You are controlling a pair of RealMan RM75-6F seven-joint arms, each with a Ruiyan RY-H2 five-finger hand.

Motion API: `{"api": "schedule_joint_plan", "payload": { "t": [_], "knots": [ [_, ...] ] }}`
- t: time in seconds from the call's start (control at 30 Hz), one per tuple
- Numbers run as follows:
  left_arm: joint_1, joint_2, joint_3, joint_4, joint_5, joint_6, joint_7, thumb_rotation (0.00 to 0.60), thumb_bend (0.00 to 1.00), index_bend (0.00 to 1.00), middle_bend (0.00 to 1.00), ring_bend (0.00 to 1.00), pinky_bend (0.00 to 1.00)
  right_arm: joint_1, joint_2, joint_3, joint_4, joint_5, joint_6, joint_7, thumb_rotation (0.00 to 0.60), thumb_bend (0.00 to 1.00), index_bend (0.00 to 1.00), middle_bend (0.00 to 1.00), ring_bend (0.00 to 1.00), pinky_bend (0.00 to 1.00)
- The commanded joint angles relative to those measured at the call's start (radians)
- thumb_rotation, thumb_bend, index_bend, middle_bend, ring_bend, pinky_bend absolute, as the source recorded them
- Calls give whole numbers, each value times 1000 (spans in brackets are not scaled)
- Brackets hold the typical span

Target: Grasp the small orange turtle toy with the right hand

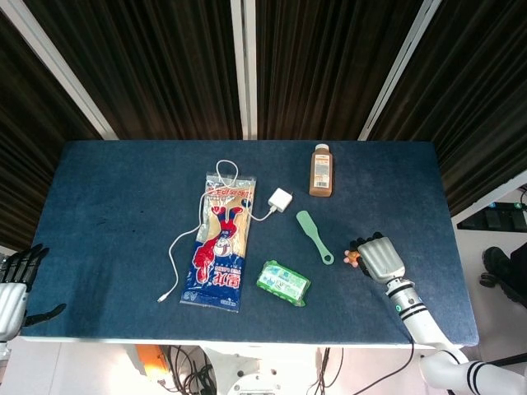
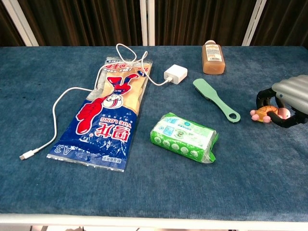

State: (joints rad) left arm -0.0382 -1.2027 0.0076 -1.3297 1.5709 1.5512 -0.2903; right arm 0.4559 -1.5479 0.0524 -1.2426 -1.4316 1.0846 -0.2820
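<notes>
The small orange turtle toy [image 1: 352, 257] [image 2: 263, 114] lies on the blue table near its right side, just right of the green brush. My right hand [image 1: 380, 257] [image 2: 289, 96] covers it from the right, and its dark fingers [image 2: 262, 97] curl over and around the shell, so only the pink feet and part of the shell show. My left hand [image 1: 11, 287] hangs off the table's near left corner with its fingers apart, holding nothing; the chest view does not show it.
A green brush [image 1: 314, 237] [image 2: 216, 99] lies close to the left of the turtle. A brown bottle [image 1: 321, 170] lies behind it, and a green packet [image 1: 284, 282] in front to the left. A snack bag [image 1: 221, 241], a white charger [image 1: 280, 200] and its cable fill the middle.
</notes>
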Motion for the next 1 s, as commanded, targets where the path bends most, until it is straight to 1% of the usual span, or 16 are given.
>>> {"api": "schedule_joint_plan", "payload": {
  "t": [0.03,0.13,0.17,0.23,0.3,0.37,0.4,0.43,0.47,0.53,0.57,0.63,0.73,0.9,1.0],
  "knots": [
    [1,0,0,0,0,1,0,600,65,6,0,0,44,-5,-21,0,34,-24,36,27,600,542,1000,884,835,535],
    [1,2,0,-1,0,2,1,600,65,6,0,0,45,-9,-26,0,50,-35,56,46,600,545,1000,892,845,556],
    [1,2,0,-2,0,2,2,600,66,6,0,0,45,-9,-24,-2,52,-39,59,49,600,539,1000,890,839,542],
    [1,2,0,-4,1,1,3,600,65,6,0,0,45,-11,-13,-7,56,-48,65,44,600,474,970,852,790,454],
    [1,3,0,-6,1,1,5,600,66,6,0,0,47,-13,4,-11,44,-46,60,43,600,396,848,748,672,330],
    [1,4,1,-7,1,0,6,600,66,6,0,0,48,-16,25,-10,28,-36,57,22,600,334,608,554,454,155],
    [1,4,1,-8,1,-1,7,600,65,7,0,0,48,-18,36,-8,17,-27,53,13,600,318,522,484,378,102],
    [0,5,1,-9,1,-1,7,600,65,7,0,0,49,-19,51,-4,-2,-14,45,1,600,297,401,383,274,46],
    [0,5,1,-10,1,-2,8,600,65,6,0,0,50,-19,62,-1,-17,-8,42,-5,600,275,298,294,185,12],
    [0,6,1,-13,1,-3,10,600,65,6,0,0,53,-21,85,6,-47,1,46,-7,600,255,193,194,91,0],
    [0,6,2,-14,2,-3,12,600,65,6,0,0,55,-23,94,8,-57,2,51,-7,600,253,163,167,67,0],
    [-1,7,2,-17,2,-4,15,600,65,6,0,0,56,-27,113,9,-78,1,59,-7,600,252,144,147,53,0],
    [-1,9,3,-20,2,-5,17,600,65,6,0,0,57,-36,138,3,-106,-1,69,-8,600,253,142,145,53,0],
    [-2,9,3,-22,4,-6,19,600,66,6,0,0,57,-45,155,-13,-125,4,58,-24,600,255,142,176,62,0],
    [-2,8,3,-22,4,-6,20,600,65,7,0,0,57,-43,147,-14,-117,14,43,-32,600,258,166,194,67,0]
  ]
}}
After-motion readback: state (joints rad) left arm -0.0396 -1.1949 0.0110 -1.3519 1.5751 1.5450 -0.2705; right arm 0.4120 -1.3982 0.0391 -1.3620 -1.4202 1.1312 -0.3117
